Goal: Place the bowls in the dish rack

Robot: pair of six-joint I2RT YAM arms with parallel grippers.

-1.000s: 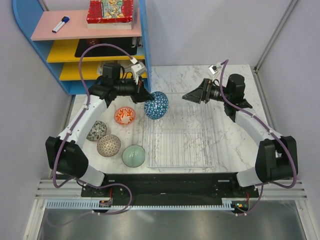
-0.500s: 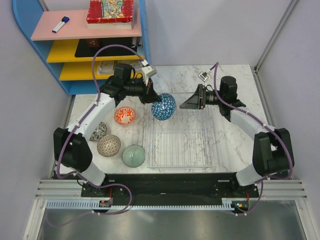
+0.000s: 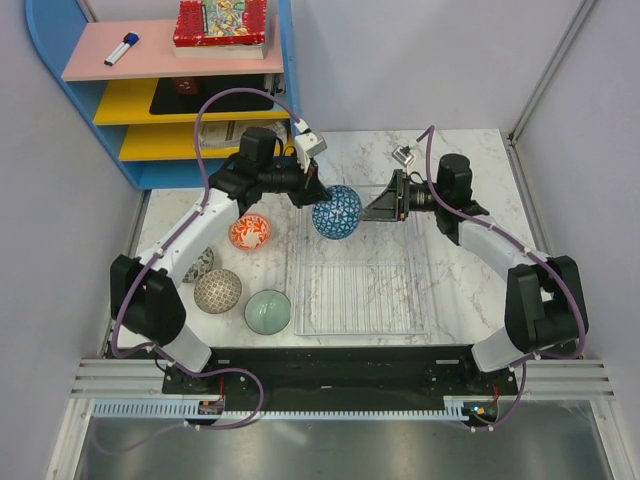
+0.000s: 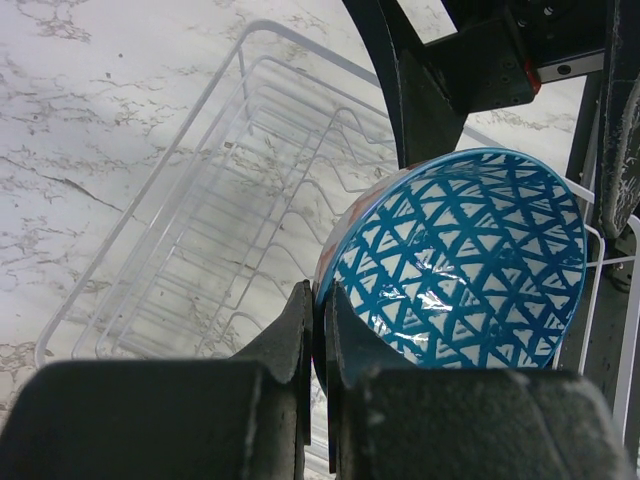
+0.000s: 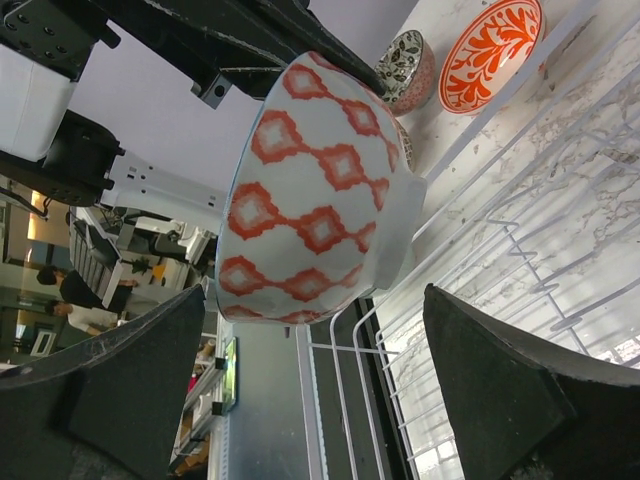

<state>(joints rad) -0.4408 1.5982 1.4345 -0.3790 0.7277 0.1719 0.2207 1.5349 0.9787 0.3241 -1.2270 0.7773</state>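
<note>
Nearest the arm bases, a pale green bowl (image 3: 268, 311) is seen on the marble table (image 3: 465, 285), just left of the clear dish rack (image 3: 360, 331). A brown lattice bowl (image 3: 217, 291) is set close beside it. A little farther back a grey speckled bowl (image 3: 198, 264) is partly hidden by the left arm. An orange-red flower bowl (image 3: 249, 232) is behind that. All four are outside the rack.

Farther on, the blue and red patterned bowl (image 3: 337, 211) is held up on its edge over the far left end of the rack. Its rim is pinched tight by the left gripper (image 4: 318, 312). The right gripper (image 3: 374, 209) is spread wide, just beside the bowl's red and white outside. The bowl is seen between its two fingers, but whether it is touched cannot be told.
</note>
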